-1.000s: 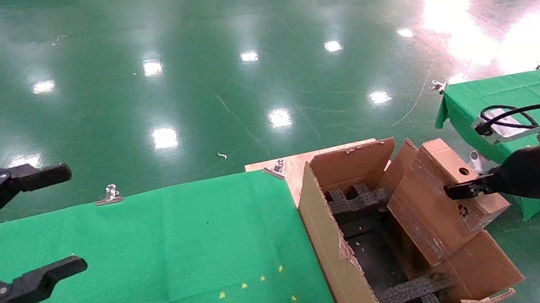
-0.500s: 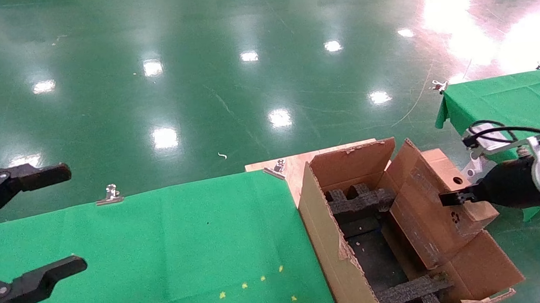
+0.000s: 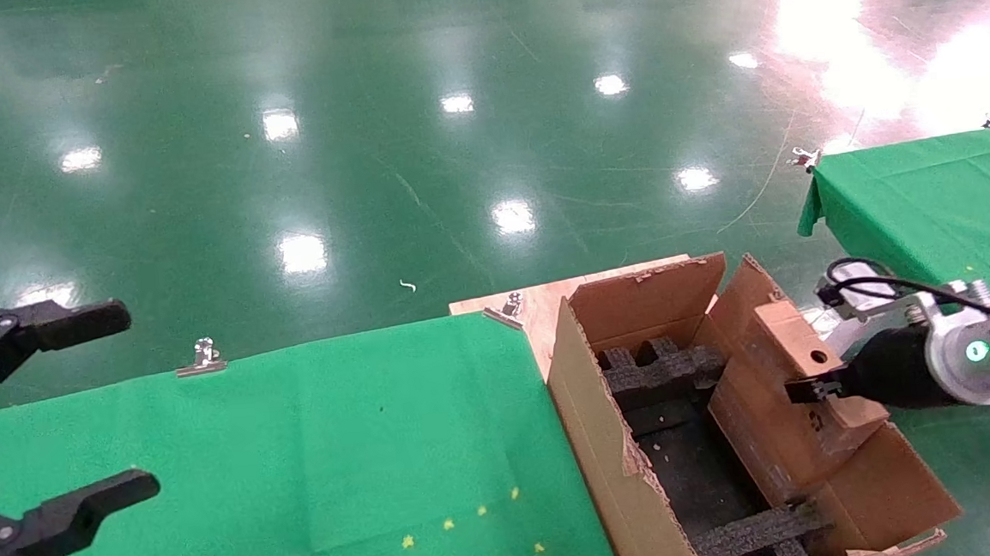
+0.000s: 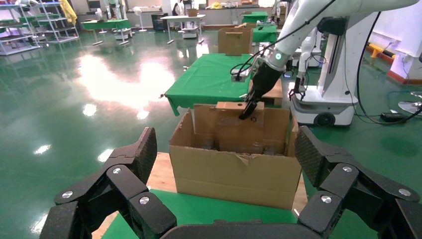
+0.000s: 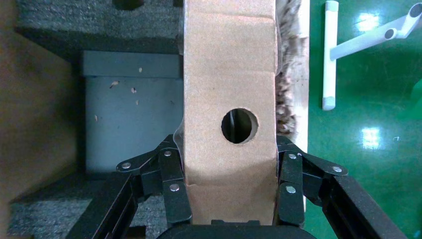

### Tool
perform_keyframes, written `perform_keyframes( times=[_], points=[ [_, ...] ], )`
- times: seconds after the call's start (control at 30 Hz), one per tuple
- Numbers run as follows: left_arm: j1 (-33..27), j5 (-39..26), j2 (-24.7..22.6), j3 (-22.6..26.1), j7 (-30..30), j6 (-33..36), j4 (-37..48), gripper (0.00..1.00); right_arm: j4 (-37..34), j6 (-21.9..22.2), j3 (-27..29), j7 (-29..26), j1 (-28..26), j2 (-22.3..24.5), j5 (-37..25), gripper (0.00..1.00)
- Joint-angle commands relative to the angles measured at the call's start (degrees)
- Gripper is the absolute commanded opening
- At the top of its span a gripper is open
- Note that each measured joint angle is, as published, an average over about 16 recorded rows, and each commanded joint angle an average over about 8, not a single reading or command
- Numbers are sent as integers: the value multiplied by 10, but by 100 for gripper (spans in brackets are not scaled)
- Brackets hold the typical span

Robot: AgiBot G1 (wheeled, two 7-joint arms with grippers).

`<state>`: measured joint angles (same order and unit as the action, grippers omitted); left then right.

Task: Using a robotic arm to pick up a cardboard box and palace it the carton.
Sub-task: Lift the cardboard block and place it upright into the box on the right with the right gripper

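box: the cardboard box (image 3: pixel 799 397) has dropped lower, partly inside the carton (image 3: pixel 610 469)
right end effector (image 3: pixel 811 390): clamped on box, release soon probably
left end effector (image 3: pixel 48 426): apart, idle

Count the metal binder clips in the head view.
3. One binder clip on the green cloth's far edge, one at the cloth's corner beside the carton, one at the far table's corner. Others may be hidden.

The right gripper (image 3: pixel 803 391) grips the small cardboard box (image 3: pixel 803 397), which leans tilted inside the open carton (image 3: pixel 609 460) against its right side — black foam (image 3: pixel 660 369) beside it. The left gripper (image 3: pixel 82 406) hangs over the green tabletop (image 3: pixel 299 445), its fingers (image 3: pixel 85 322) spread wide
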<state>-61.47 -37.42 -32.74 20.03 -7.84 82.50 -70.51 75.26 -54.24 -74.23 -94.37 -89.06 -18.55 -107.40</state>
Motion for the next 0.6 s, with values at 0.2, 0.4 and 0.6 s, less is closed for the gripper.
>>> perform_keyframes(
  times=[0.2,0.4,0.6],
  points=[
    [0,0,0,0,0,0,0,100,-25,35,-11,-2,26,-21,-5,0],
    [0,0,0,0,0,0,0,100,-65,54,-18,27,42,-48,7,0],
    [0,0,0,0,0,0,0,100,-116,68,-23,64,56,-77,26,0]
  ],
)
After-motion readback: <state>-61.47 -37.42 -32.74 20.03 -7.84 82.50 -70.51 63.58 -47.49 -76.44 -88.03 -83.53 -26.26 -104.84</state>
